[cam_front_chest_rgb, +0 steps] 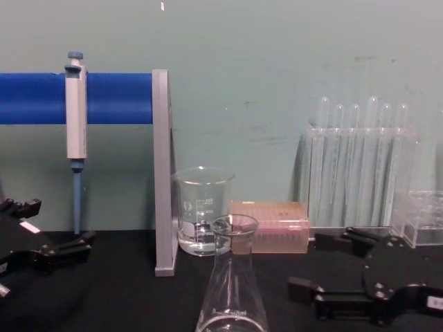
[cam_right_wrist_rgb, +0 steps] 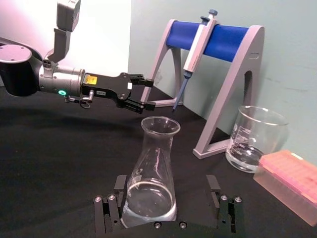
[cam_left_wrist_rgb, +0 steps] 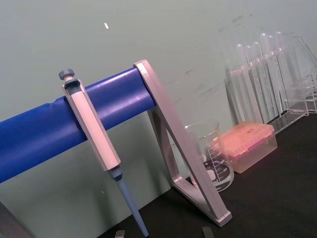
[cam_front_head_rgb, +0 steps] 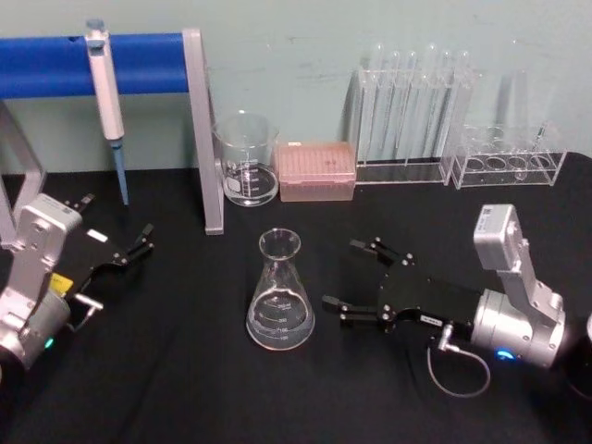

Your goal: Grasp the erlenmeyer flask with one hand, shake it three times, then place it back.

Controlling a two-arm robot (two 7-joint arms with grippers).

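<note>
Flask: your erlenmeyer flask (cam_front_head_rgb: 280, 298) stands upright on the table (cam_front_head_rgb: 185, 388), lower centre of the head view.
Right hand: (cam_front_head_rgb: 344, 275) is raised above the table, just right of the flask. Its fingers are spread wide and not touching, apparently lined up for a side grasp.
Left hand: (cam_front_head_rgb: 137, 246) is parked at the left edge, fingers apart and empty.
Around: the beaker (cam_front_head_rgb: 247, 159), pink tip box (cam_front_head_rgb: 317, 170) and pipette stand (cam_front_head_rgb: 202, 129) stand behind. You have nothing blocking the approach.

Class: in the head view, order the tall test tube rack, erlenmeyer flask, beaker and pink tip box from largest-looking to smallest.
1. tall test tube rack
2. erlenmeyer flask and beaker: about alike. The flask looks taller but stands nearer the camera, so they are left unranked.
3. pink tip box
</note>
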